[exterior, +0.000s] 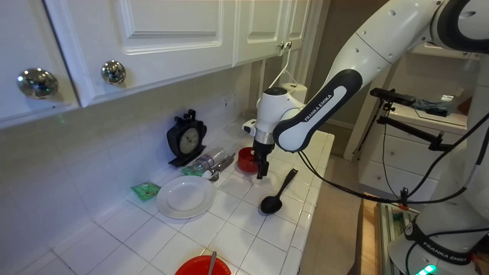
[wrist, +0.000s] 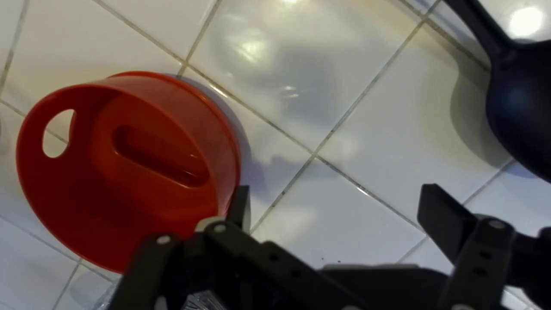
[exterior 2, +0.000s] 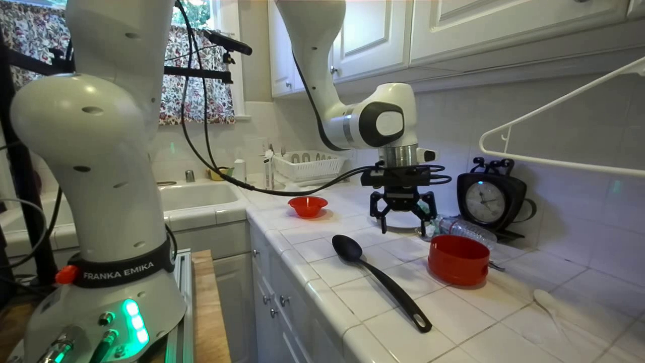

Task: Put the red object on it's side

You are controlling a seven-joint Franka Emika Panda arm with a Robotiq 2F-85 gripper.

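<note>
Currently, the red cup (wrist: 129, 172) sits upright at left in the wrist view, just beside the claw (wrist: 335, 206). The claw's jaws stand wide apart.

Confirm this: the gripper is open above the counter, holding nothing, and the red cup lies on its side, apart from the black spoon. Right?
Not quite: the red cup stands upright on the counter, not on its side, as an exterior view shows. The rest holds: the gripper is open above the counter, holding nothing, and the cup is apart from the black spoon.
</note>
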